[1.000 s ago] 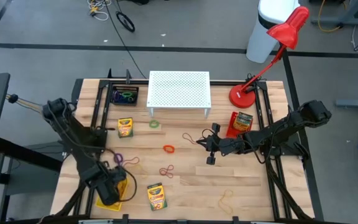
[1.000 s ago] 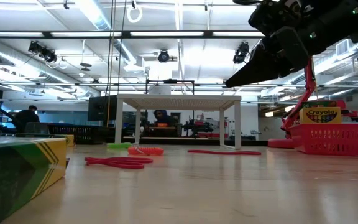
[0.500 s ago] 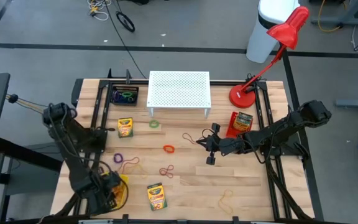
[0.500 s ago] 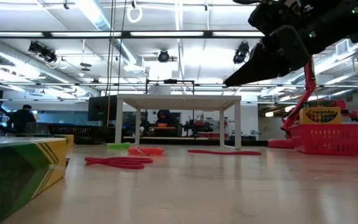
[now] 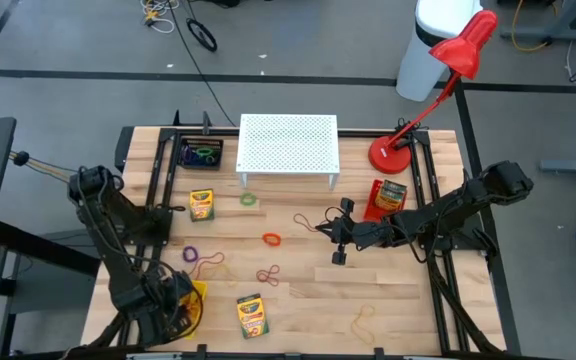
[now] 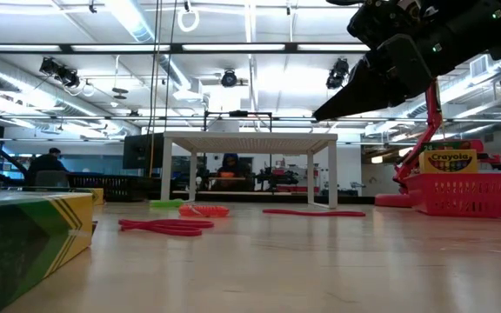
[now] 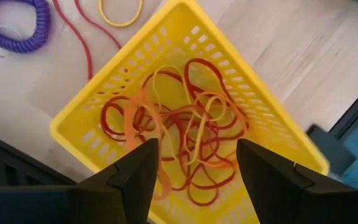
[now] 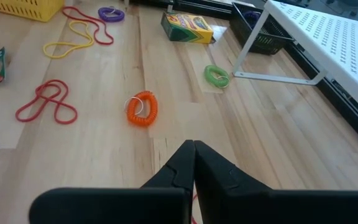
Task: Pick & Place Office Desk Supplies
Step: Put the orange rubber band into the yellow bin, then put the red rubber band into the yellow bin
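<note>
Left gripper (image 7: 191, 171) spread open, empty, over yellow basket (image 7: 79, 115) of rubber bands (image 7: 185, 134). Right gripper (image 8: 194, 163) clamped shut, empty, mid-table. Counts: two crayon boxes (image 5: 252, 315) on wood, one in red basket (image 5: 376, 207); loose loops: purple (image 5: 190, 254), orange (image 5: 271, 239), green (image 5: 248, 200).

Even, bright overhead lighting. Low view: ceiling light panels (image 6: 259, 83) blow out to white; wooden tabletop (image 6: 320, 261) shows a soft sheen; nearest crayon box (image 6: 24, 243) out of focus. Left wrist view: yellow basket (image 7: 135, 93) sharp, dark fingers (image 7: 135, 174) blurred. Shadows faint, soft-edged.
</note>
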Controlling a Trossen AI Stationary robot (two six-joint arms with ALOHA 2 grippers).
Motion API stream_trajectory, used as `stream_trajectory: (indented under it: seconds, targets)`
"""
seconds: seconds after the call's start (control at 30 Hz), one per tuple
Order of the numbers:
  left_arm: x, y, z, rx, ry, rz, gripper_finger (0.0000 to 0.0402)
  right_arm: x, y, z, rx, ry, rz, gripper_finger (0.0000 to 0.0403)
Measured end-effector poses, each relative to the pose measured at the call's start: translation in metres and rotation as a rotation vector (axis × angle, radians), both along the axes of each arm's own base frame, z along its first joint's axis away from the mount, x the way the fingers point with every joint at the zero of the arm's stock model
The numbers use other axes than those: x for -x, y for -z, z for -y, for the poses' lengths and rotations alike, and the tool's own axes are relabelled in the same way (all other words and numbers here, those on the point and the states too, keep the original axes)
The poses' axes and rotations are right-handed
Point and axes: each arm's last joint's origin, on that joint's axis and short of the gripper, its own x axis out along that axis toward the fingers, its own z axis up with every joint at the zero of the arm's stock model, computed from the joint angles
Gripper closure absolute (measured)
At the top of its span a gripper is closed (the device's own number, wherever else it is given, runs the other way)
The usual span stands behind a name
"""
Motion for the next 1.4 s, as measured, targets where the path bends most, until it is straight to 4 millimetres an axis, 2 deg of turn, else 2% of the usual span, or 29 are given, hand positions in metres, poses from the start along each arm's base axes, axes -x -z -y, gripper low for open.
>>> stream_trajectory:
  seconds: [0.13,0.43,0.53,0.73,0.87,1.03,1.27,1.4]
  targets:
    - [0.000,0.000,0.002,0.028,-0.058,0.008,0.0177,0.000,0.000,0.000,0.000,0.000,0.000,0.0386]
    - [-0.002,0.002,0.003,0.028,-0.016,-0.005,0.0170,0.000,0.000,0.000,0.000,0.001,0.000,0.0386]
    - [-0.007,0.007,0.005,0.040,-0.012,-0.043,0.0145,0.000,0.000,0.000,0.000,0.000,0.000,0.0386]
    - [-0.012,0.029,0.016,0.044,0.045,-0.124,0.0069,0.000,0.000,0.000,0.000,0.000,0.000,0.0386]
    - [-0.016,0.029,0.022,0.121,0.103,-0.146,0.0047,0.000,0.000,0.000,0.000,0.000,0.000,0.0386]
    - [-0.021,0.011,0.025,0.176,0.192,-0.060,0.0058,0.000,0.000,0.000,-0.001,0.000,0.002,0.0386]
    - [-0.020,-0.010,0.014,0.127,0.105,0.108,0.0102,-0.001,-0.001,0.000,-0.005,0.000,0.013,0.0386]
    - [-0.021,-0.012,0.012,0.111,0.089,0.153,0.0131,-0.001,-0.001,-0.001,-0.014,-0.014,0.012,0.0386]
